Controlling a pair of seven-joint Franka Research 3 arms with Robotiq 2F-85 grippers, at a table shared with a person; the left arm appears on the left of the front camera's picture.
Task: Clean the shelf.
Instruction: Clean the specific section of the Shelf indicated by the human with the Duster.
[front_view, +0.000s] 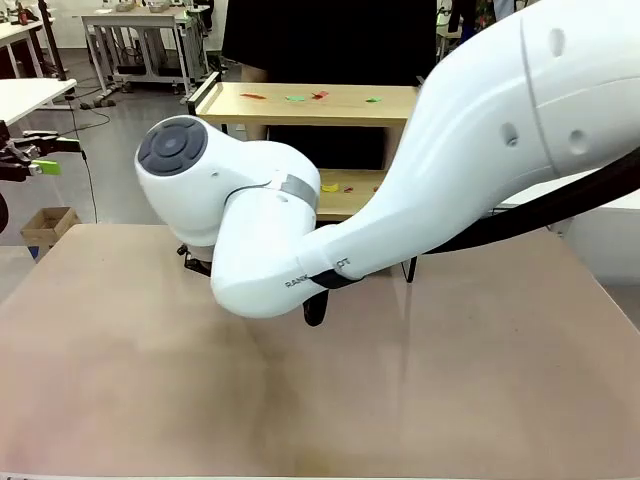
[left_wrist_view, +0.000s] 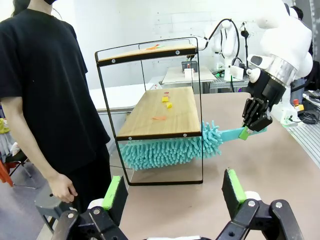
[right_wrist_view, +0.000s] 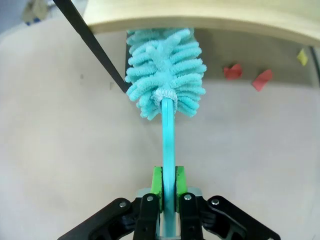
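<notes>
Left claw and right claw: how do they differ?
The left claw is open and empty; the right claw is shut on the teal duster. The left claw hangs short of the shelf; the right claw's duster reaches under its lower board. Both are black with green pads.

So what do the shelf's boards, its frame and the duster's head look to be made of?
Shelf boards: light wood or laminate, matte, with faint grain. Frame: thin black metal by its look, smooth, with screw heads at the board ends. Duster head: soft teal chenille-like microfibre, in fluffy strands.
</notes>
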